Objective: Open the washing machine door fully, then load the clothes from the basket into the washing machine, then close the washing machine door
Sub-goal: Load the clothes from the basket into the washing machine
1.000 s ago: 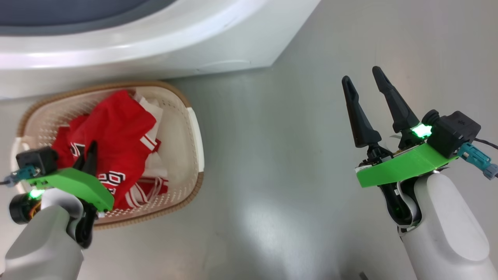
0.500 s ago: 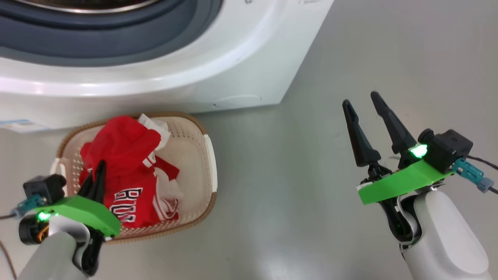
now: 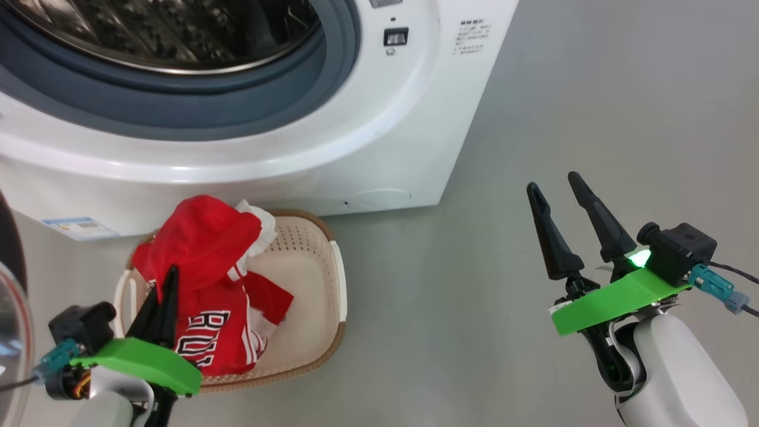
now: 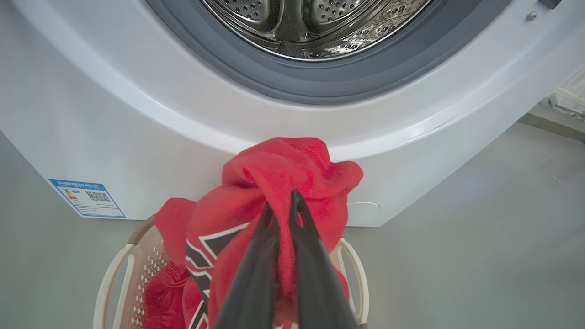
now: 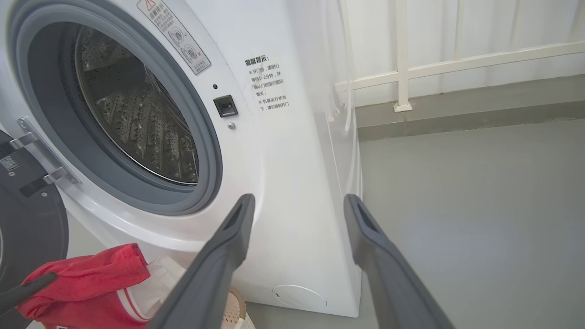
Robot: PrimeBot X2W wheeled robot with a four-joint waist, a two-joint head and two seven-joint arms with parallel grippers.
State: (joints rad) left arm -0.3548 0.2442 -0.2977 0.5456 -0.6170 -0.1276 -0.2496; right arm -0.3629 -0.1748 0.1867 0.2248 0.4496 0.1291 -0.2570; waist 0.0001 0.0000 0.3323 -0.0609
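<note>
Head view puts the washing machine (image 3: 385,118) across the top, its steel drum (image 3: 178,29) bare inside the grey door seal (image 3: 237,112). The washing machine door (image 3: 7,249) stands swung out at the left edge, so the step in hand looks to be loading.

To do it well, the lift should go high enough that the hanging cloth clears first the basket's rim and then the lower lip of the seal. The release should come only once the bundle is well inside the drum, or the tail may slide back out. The trailing part may also drag other cloth along.

On the floor (image 3: 445,326), the basket (image 3: 339,279) sits close against the machine's lower front, below the drum mouth. The red jersey (image 3: 201,249) is pinched between the nearly closed fingers of the left gripper (image 3: 165,280). It bunches over the tips, and its lower part hangs into the basket. A white cloth (image 3: 261,222) lies against the jersey's far side. The right gripper (image 3: 552,181) hovers wide and empty over bare floor, well apart from the basket's right edge.
</note>
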